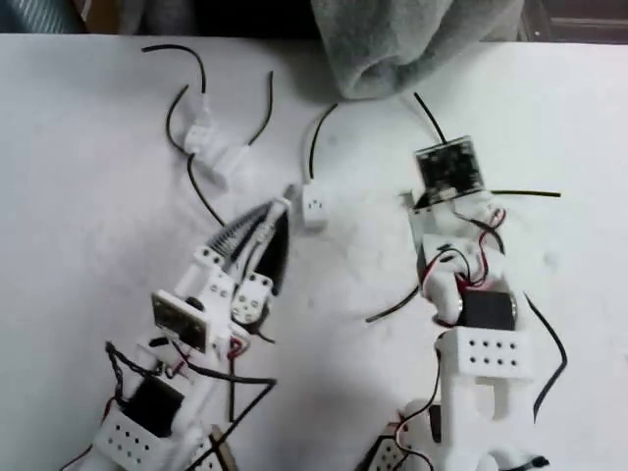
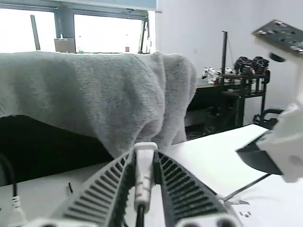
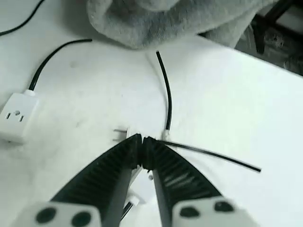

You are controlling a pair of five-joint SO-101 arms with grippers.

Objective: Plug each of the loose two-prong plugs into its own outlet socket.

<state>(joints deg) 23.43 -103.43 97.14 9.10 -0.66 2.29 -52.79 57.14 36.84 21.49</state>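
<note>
My left gripper (image 1: pixel 279 210) is shut on a white two-prong plug (image 2: pixel 144 172), held upright between the ribbed fingers with its black cord hanging below. A white outlet socket (image 1: pixel 314 204) with a black cord lies just to the right of that gripper's tips; it also appears off to the side in the right wrist view (image 3: pixel 16 116). My right gripper (image 3: pixel 142 140) is fully shut above the table; a second white plug (image 3: pixel 137 188) lies on the table beyond its tips. In the high view this gripper (image 1: pixel 416 204) sits under its camera board.
A grey towel (image 1: pixel 412 39) drapes over the table's far edge. Another white socket and plug pair (image 1: pixel 211 149) with black cords lies at the far left. Thin black cords (image 3: pixel 166 90) trail across the table near the right gripper.
</note>
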